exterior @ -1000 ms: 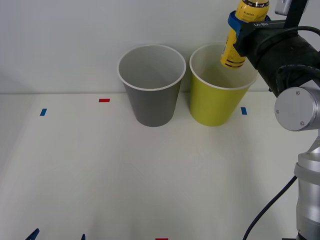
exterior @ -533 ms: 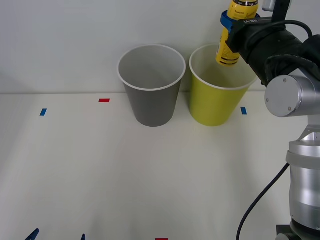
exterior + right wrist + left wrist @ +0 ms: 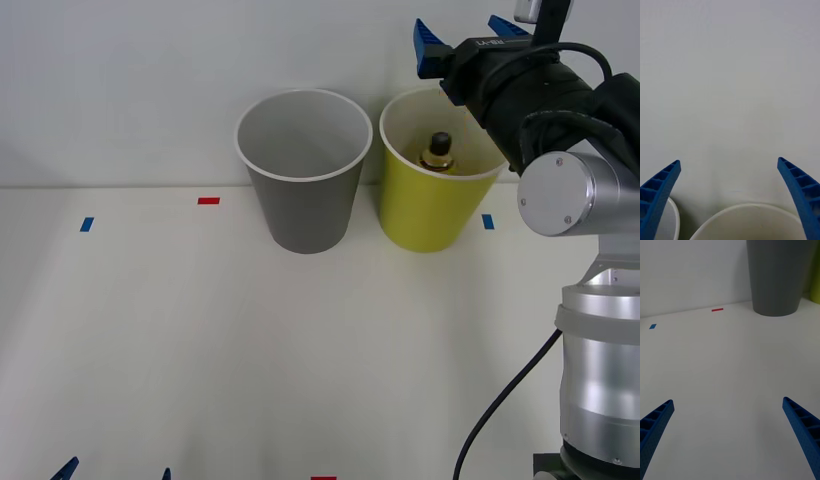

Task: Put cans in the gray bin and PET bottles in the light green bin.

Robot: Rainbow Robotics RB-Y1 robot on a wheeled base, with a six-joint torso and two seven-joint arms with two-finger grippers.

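One PET bottle [image 3: 437,152] stands inside the light green bin [image 3: 432,205] beside the gray bin [image 3: 303,170], while the right end effector [image 3: 472,36] hovers above it, fingers spread wide and empty, and the left end effector [image 3: 730,438] is likewise wide open over the surface [image 3: 250,340].

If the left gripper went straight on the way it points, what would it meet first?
Probably the bare white table ahead of the open left gripper; the round gray plastic bin stands off to the right, though depth is unclear.

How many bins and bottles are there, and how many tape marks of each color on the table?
Bins: 2, gray bin and light green bin
PET bottle: 1, inside the light green bin
Blue tape marks: 2
Red tape marks: 2
Total: 7
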